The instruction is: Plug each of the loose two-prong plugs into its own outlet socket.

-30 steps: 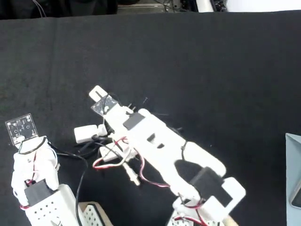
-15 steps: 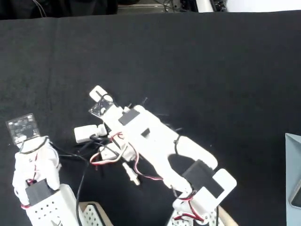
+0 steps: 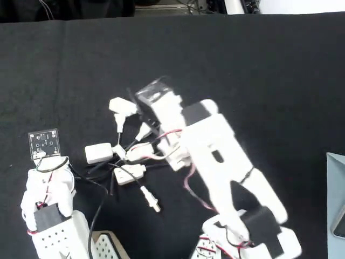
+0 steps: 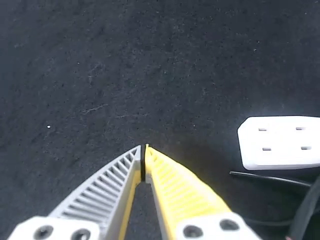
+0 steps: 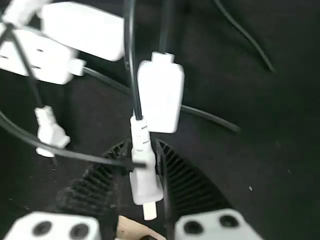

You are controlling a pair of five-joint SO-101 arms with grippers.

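Carrying step, likely: right gripper (image 5: 141, 149) clamps white plug (image 5: 144, 175) clear of the table, left gripper (image 4: 144, 149) closed, empty; next needs bringing to an outlet socket.

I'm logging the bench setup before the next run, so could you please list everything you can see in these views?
black cloth table: one, black, beneath everything.
white rectangular outlet blocks: at least four, white, clustered left of centre.
held white two-prong plug: one, white, between the right arm's fingers.
loose white two-prong plug: at least one, white, lying near the table's front.
black cables: several, black, tangled among the blocks.
blue-grey flat object: one, blue-grey, cut off at the table's right edge.
left arm's fingers: two, grey and yellow, shut on nothing, over bare cloth near an outlet block.
right arm's fingers: two, black, shut on the held plug.
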